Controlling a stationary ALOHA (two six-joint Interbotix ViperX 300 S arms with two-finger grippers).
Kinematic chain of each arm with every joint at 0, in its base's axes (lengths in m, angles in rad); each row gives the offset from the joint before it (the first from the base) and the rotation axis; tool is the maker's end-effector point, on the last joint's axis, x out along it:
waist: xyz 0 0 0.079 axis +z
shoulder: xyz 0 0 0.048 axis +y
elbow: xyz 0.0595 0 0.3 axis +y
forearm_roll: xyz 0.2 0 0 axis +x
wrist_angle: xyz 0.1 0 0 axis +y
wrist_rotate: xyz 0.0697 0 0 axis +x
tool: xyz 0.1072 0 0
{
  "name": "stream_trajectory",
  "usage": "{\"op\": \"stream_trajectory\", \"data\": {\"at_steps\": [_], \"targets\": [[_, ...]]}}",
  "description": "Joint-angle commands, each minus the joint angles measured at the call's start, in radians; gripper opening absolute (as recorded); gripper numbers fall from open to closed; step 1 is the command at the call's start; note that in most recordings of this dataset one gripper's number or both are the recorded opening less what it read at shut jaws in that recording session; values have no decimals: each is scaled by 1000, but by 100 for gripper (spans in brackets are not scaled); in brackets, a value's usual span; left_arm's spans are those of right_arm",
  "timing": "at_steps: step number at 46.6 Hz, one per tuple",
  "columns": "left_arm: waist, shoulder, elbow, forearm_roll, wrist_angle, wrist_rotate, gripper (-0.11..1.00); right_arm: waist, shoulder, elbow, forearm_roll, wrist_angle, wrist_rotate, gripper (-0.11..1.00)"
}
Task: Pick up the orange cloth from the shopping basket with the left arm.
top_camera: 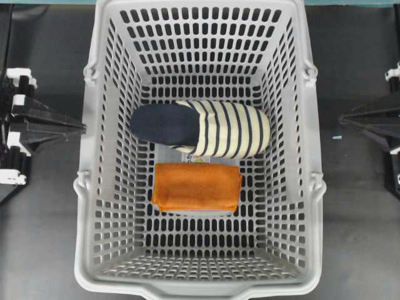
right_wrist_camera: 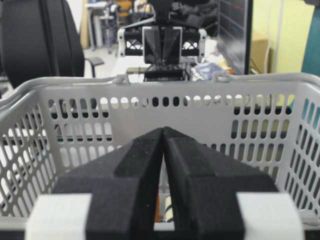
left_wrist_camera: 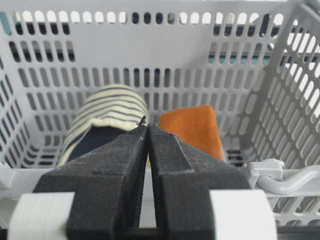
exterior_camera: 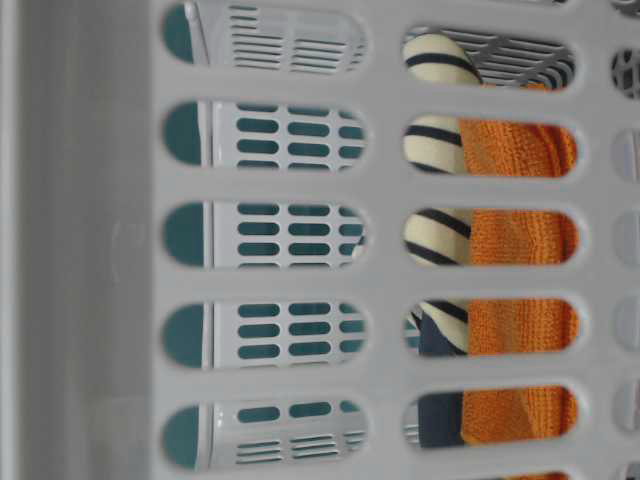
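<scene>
The orange cloth (top_camera: 197,187) lies folded flat on the floor of the shopping basket (top_camera: 87,187), just in front of a navy and cream striped slipper (top_camera: 203,128). Through the basket's slots the table-level view shows the orange cloth (exterior_camera: 520,235) too. My left gripper (left_wrist_camera: 147,126) is shut with nothing between its fingers. It sits outside the basket's left rim, pointing in over it; the orange cloth (left_wrist_camera: 192,131) lies beyond its tips, to the right. The left gripper (top_camera: 80,127) is at the left edge. My right gripper (right_wrist_camera: 163,129) is shut, empty, outside the right wall.
The basket's tall slotted walls (left_wrist_camera: 150,75) surround both items. A handle bracket (left_wrist_camera: 280,180) sits on the near rim to the right of my left gripper. The right arm (top_camera: 372,122) is held above the dark table beside the basket.
</scene>
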Motion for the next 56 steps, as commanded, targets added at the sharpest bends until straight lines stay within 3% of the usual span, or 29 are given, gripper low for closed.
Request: {"op": "stream_trajectory", "data": {"at_steps": [1,5,12,19,45,56], "targets": [[-14,12,-95,41,72,-29,6,8,11,-14,2,-9,6,0],[-8,35,-172,41,201,-44,0,11,11,-8,9,-8,8,0],[-18,95,-328,41,454,-49,0,9,14,-3,9,2,15,0],[-46,193,-456,41,624,-48,0,9,14,-2,9,21,15,0],[-124,799,-976,41,1100,-49,0,11,14,-2,11,32,18,0],[-126,934,-1103,41,1227,-49,0,11,14,2,9,32,17,0]]}}
